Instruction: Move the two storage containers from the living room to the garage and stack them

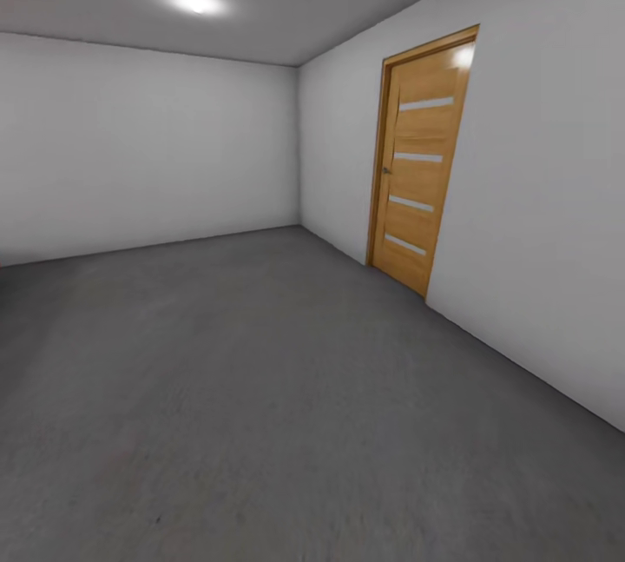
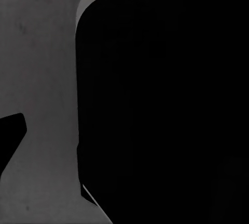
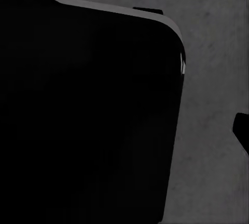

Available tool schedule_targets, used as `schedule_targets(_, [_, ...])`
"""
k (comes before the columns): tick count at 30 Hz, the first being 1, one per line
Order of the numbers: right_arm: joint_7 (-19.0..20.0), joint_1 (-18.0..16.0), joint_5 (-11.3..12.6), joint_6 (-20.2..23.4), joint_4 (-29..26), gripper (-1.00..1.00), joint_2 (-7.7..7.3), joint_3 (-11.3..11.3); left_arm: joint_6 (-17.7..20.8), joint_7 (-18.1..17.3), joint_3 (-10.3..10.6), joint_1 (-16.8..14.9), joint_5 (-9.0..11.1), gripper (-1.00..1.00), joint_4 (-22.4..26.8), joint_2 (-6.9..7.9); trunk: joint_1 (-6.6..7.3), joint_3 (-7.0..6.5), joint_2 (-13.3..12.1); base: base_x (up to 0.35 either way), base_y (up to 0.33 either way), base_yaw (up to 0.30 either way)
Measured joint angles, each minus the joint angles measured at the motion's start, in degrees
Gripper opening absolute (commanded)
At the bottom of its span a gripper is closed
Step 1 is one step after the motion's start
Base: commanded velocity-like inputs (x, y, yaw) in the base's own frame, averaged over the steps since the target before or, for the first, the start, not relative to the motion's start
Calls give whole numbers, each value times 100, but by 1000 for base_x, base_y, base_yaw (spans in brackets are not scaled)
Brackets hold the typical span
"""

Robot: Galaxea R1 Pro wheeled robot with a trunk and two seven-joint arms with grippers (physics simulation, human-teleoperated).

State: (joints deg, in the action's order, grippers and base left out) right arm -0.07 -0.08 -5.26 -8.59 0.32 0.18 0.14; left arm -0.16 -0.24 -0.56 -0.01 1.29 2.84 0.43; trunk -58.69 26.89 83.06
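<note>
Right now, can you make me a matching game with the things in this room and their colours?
Things:
1. door
2. floor
3. walls
4. ceiling light

Colours:
A. dark grey
B. glowing white
C. orange-brown wood
D. plain pale grey-white

Pairs: 1-C, 2-A, 3-D, 4-B

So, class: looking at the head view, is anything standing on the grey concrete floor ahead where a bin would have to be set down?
Nothing visible does. The floor lies bare up to the white walls; the wooden door at the right is shut.
</note>
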Motion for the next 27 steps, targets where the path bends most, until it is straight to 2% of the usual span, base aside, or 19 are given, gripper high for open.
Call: schedule_targets(27, [0, 0, 2, 0, 0, 100, 0, 0, -7, 5, -2, 1, 70, 100, 1, 0, 0, 0, 0, 318, -94, 0])
